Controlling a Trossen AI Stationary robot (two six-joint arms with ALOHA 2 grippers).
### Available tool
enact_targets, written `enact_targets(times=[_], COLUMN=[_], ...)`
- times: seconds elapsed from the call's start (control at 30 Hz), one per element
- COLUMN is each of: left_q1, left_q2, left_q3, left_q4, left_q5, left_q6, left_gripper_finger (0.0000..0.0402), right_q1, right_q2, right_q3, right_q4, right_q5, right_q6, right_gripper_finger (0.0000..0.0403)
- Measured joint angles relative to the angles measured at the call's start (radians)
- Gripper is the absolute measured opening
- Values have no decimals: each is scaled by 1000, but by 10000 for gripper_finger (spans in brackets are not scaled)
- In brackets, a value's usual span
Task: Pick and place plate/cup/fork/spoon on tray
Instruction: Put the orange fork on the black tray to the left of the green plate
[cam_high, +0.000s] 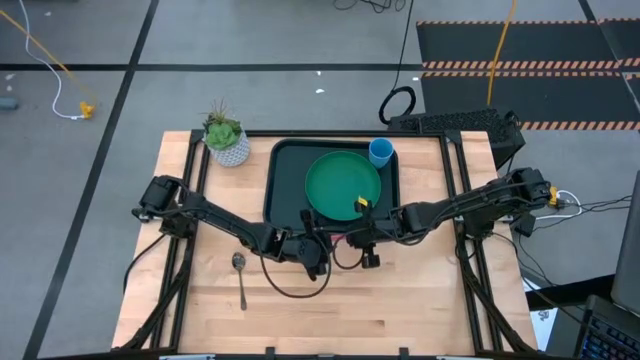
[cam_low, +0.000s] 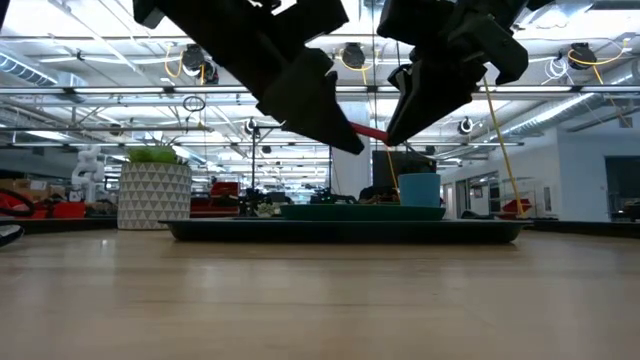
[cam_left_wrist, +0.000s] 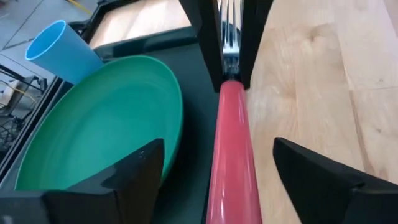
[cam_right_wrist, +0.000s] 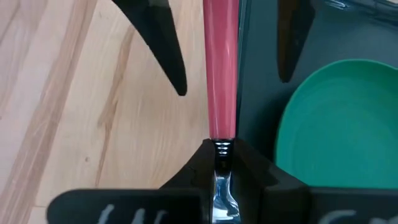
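Observation:
The fork (cam_low: 367, 131), with a pink handle (cam_left_wrist: 231, 155), is held in the air over the tray's near rim between my two grippers. My right gripper (cam_right_wrist: 221, 152) is shut on its metal neck. My left gripper (cam_left_wrist: 219, 146) is open, and its fingers stand on either side of the handle's free end without touching it. The green plate (cam_high: 343, 185) and the light-blue cup (cam_high: 381, 152) rest on the dark tray (cam_high: 284, 190). The spoon (cam_high: 240, 277) lies flat on the table, left of my left gripper (cam_high: 320, 252). My right gripper pinches the fork's metal neck (cam_right_wrist: 222, 149), right where the pink handle ends, between its two fingers. The fingers come down at a slant from the table's right and lie along the fork. The fork is lifted clear, and its handle sticks out toward my left gripper.
A white patterned pot with a green plant (cam_high: 228, 142) stands at the table's far left, beside the tray. Bare wooden table (cam_high: 400, 300) stretches along the near side. A black cable (cam_high: 295, 290) loops below my left gripper.

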Motion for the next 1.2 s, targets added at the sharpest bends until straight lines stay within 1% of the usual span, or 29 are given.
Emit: enact_targets(times=[0.23, 0.4, 0.83, 0.93, 1.1, 1.2], left_q1=[0, -1, -8, -14, -16, -16], left_q2=[1, 1, 1, 1, 1, 1], left_q3=[0, 0, 0, -1, -1, -1], left_q4=[13, 13, 19, 18, 18, 18], left_q5=[0, 0, 1, 1, 1, 0], left_q6=[2, 2, 16, 28, 13, -3], left_gripper_finger=[218, 170, 74, 63, 68, 72], right_q1=[0, 0, 0, 0, 0, 0], right_q2=[0, 0, 0, 0, 0, 0], right_q3=[0, 0, 0, 0, 0, 0], right_q4=[-8, -7, -7, -6, -3, 4], right_q5=[-2, -2, -3, -8, -8, -6], right_q6=[-4, -8, -8, -8, -10, -11], right_gripper_finger=[20, 20, 20, 20, 23, 38])
